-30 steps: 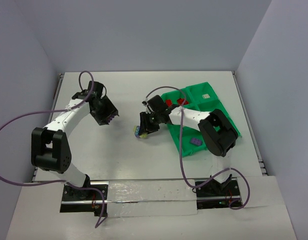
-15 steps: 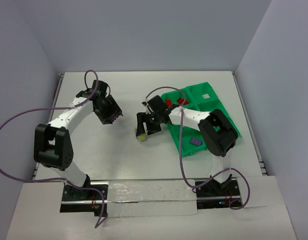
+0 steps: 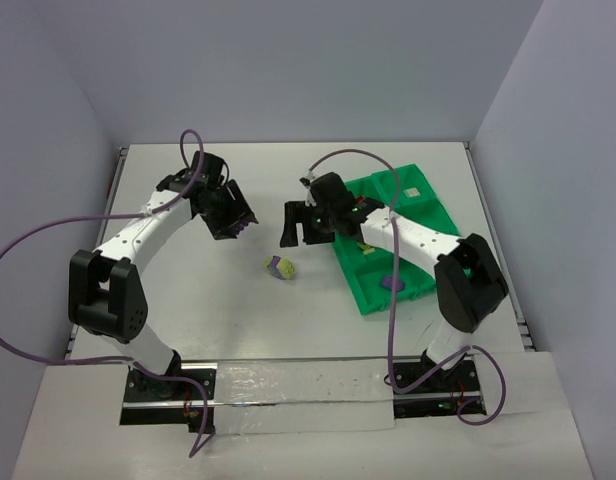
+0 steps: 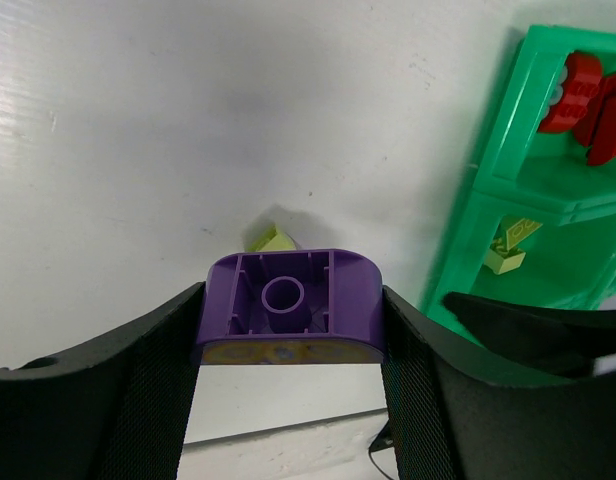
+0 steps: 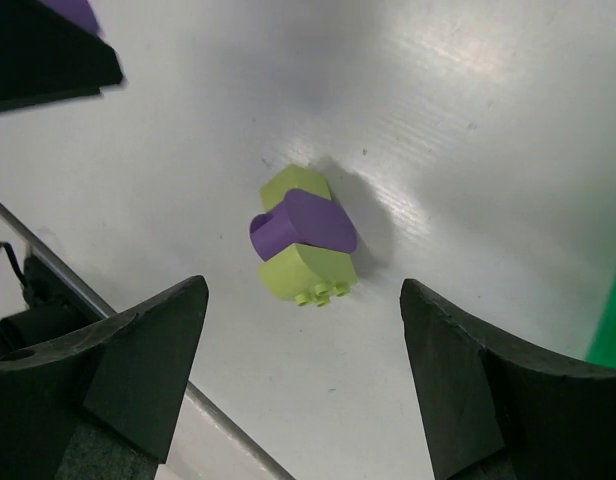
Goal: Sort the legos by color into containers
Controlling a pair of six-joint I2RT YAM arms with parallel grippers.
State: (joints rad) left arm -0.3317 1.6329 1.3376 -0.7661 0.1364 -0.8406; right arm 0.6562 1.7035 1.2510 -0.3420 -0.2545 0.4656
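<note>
Black left gripper (image 4: 288, 350): mostly open, clamped on purple brick (image 4: 288, 305), one finger on each end, hollow underside facing the wrist cam, brick held off the white table (image 4: 108, 120).
Right gripper (image 5: 303, 375): spread wide, nothing between the fingers (image 5: 128, 370), hanging above the table.
Below right gripper: brick pair (image 5: 300, 250) lying on the table, framed between the two fingers in the wrist view and touching neither. A purple piece sits on top of a yellow-green piece, studs showing at the lower edge.
Ahead of left gripper: same brick pair, just past the held brick; only a yellow-green corner shows over it.
Between grippers: the two are near each other but apart, brick pair on the table in the gap, toward the near side.
Green tray (image 4: 493, 160): behind the right gripper, under its forearm; off to the right of the left gripper.
Tray contents: red bricks (image 4: 588, 90) in one compartment, yellow-green brick (image 4: 506, 258) in the next, second purple brick (image 3: 391, 283) in a near compartment, cream piece (image 3: 414, 191) in a far one.
</note>
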